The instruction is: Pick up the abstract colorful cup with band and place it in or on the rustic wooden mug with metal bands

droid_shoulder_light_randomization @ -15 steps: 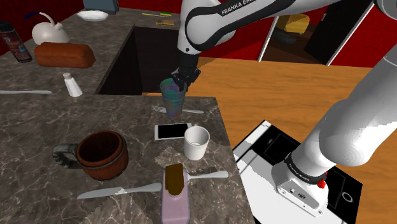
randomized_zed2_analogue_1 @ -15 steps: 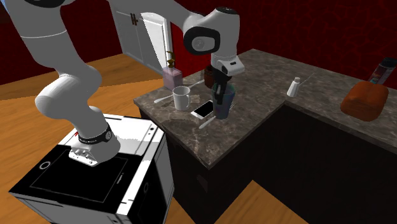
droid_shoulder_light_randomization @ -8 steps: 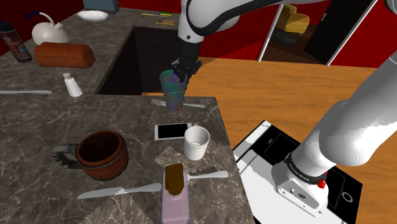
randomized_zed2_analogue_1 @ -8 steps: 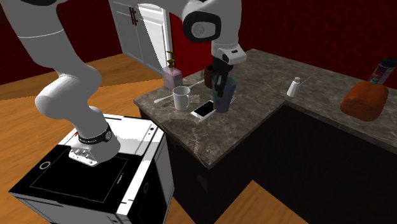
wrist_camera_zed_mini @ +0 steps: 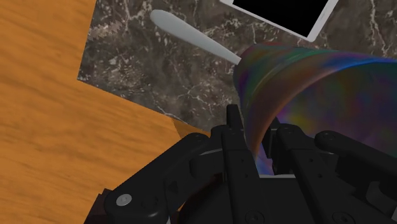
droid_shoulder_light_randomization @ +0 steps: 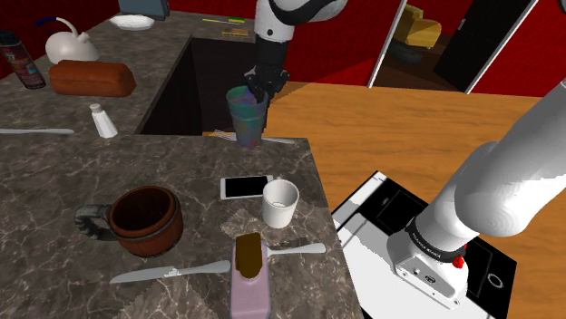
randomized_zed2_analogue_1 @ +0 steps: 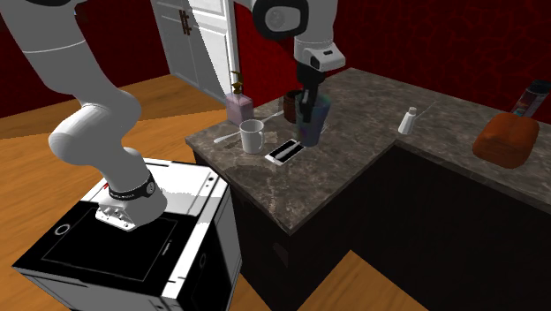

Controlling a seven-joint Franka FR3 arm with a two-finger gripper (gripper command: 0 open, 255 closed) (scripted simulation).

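The multicoloured swirled cup hangs above the marble counter's far edge, lifted together with the fork. My gripper is shut on its rim, one finger inside the cup and one outside. In the second exterior view the cup dangles under the gripper above the phone. The wrist view shows the fingers clasping the cup's wall. The brown wooden mug with a grey handle stands on the counter toward the shoulder view's lower left, well apart from the cup; its edge peeks out behind the gripper.
A white phone, a white cup and a lilac soap bottle stand between the cup and the stand. A knife lies by the mug. A black gap splits the counters; a bread loaf and a shaker sit beyond it.
The gripper has risen with the cup in it, lifting the cup off the counter and a little away from the phone. The fork has risen too; nothing else has moved.
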